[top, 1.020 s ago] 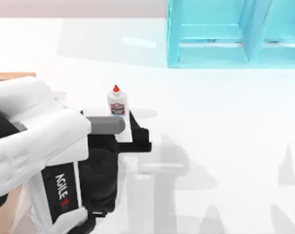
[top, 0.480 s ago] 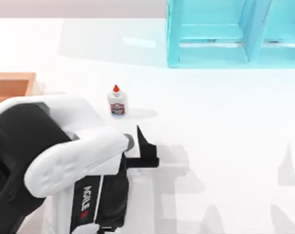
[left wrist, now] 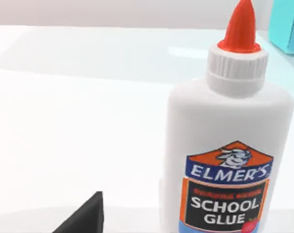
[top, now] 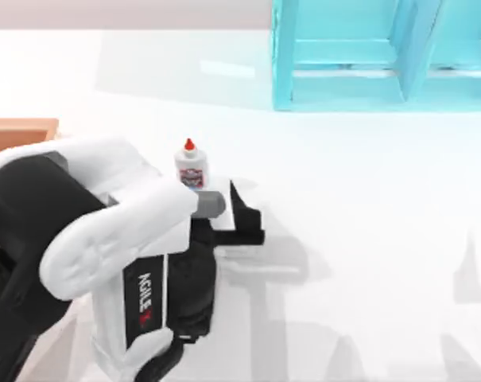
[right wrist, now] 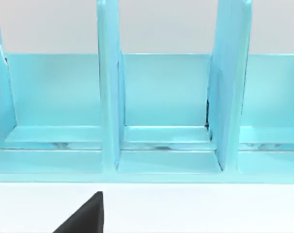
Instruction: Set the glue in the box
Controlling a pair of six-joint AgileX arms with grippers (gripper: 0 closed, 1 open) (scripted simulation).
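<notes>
The glue [top: 190, 165] stands upright on the white table, a small white bottle with a red cap and a red-and-blue label. In the left wrist view the glue [left wrist: 229, 145] looms very close, label facing the camera. My left gripper [top: 210, 196] sits just in front of the bottle, open, one black finger [top: 244, 211] showing beside it and the other under the arm. Nothing is held. A corner of the box [top: 17, 127] shows at the left edge, partly behind my left arm. A black fingertip [right wrist: 83, 218] of my right gripper points at the shelf.
A cyan-blue shelf unit [top: 359, 56] with compartments stands at the back right, and the right wrist view looks straight into the shelf unit [right wrist: 161, 97]. White table [top: 367, 239] stretches to the right of the glue.
My left arm drew back from the glue half a second ago, then came forward again and a little to the right. The glue has not moved.
</notes>
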